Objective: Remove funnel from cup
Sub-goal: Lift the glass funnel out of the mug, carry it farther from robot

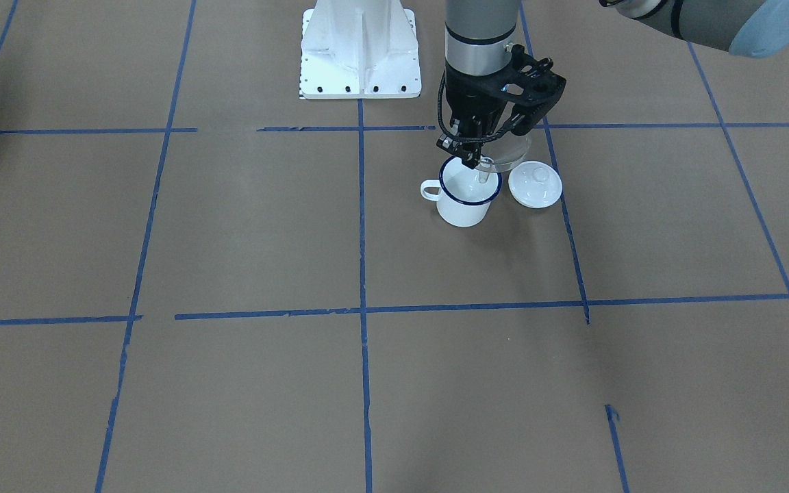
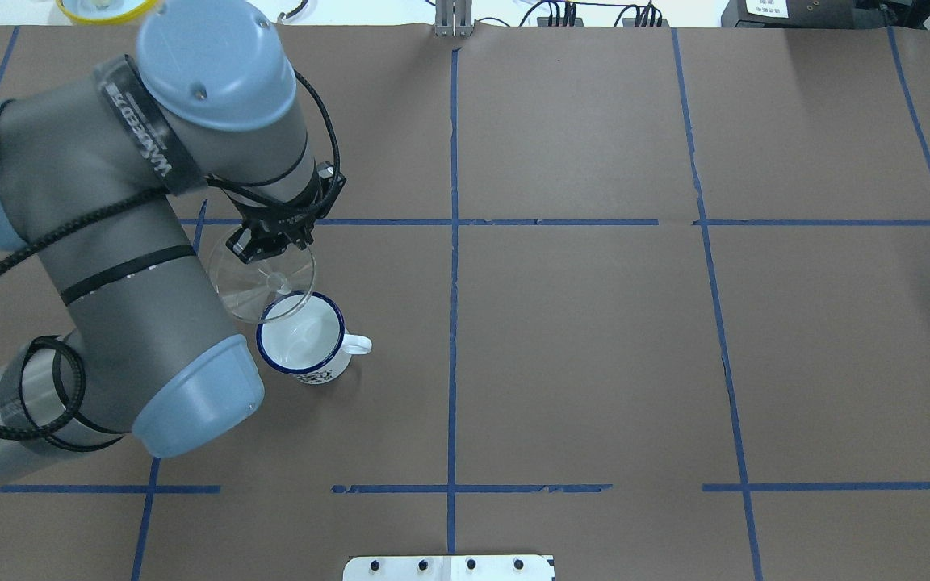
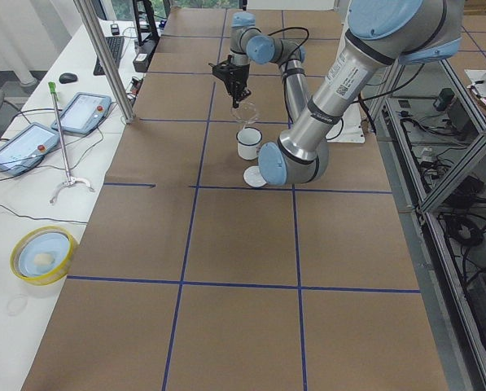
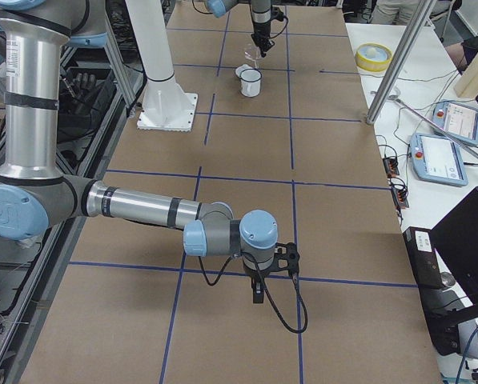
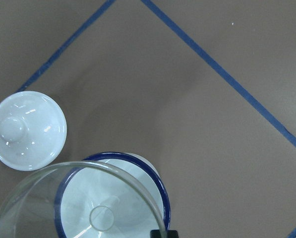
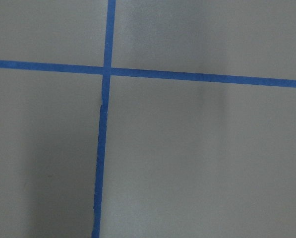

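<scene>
The cup is a white enamel mug with a dark blue rim, and it stands upright on the brown table. My left gripper is shut on the rim of the clear funnel and holds it tilted above the cup. The spout hangs over the cup's opening. In the overhead view the funnel sits up and left of the cup. The left wrist view shows the funnel's rim over the cup. My right gripper hovers far from the cup, and I cannot tell its state.
A white knobbed lid lies on the table right beside the cup and also shows in the left wrist view. The robot's white base plate stands behind. Blue tape lines cross the brown table.
</scene>
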`<state>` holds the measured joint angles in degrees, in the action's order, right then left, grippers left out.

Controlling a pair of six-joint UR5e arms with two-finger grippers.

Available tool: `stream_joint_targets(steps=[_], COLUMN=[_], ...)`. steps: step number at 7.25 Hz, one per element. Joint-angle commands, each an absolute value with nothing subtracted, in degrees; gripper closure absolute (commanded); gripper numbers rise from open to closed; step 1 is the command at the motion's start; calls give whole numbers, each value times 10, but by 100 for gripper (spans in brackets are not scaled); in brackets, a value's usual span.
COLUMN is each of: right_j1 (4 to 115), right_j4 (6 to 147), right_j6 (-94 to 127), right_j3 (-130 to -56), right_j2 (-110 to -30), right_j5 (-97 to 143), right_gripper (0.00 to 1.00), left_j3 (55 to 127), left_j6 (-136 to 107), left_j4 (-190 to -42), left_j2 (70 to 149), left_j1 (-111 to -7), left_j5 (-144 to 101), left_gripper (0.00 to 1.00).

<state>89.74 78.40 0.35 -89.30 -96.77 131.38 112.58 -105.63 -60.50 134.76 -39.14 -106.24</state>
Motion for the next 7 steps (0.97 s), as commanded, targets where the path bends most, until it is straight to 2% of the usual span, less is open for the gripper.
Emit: stream_joint_targets(steps=[1, 2, 4, 7], right_j1=[897, 897, 897, 897], right_j4=[784, 784, 784, 784], right_j6=[4, 4, 4, 4], right_j3=[-893, -893, -893, -893], right_j2=[-968, -968, -968, -968], right_j5=[1314, 1314, 1314, 1314], right_gripper=[0, 0, 0, 0], left_j3=[1076, 1014, 958, 788], left_j6=[-1042, -1058, -1095, -1198], left_j4=[-731, -883, -1117, -1443], left_j2=[1349, 1324, 1248, 1237], left_j1=[-431, -442, -454, -471], left_j5=[-1062, -1062, -1061, -972], left_gripper=[100, 100, 100, 100])
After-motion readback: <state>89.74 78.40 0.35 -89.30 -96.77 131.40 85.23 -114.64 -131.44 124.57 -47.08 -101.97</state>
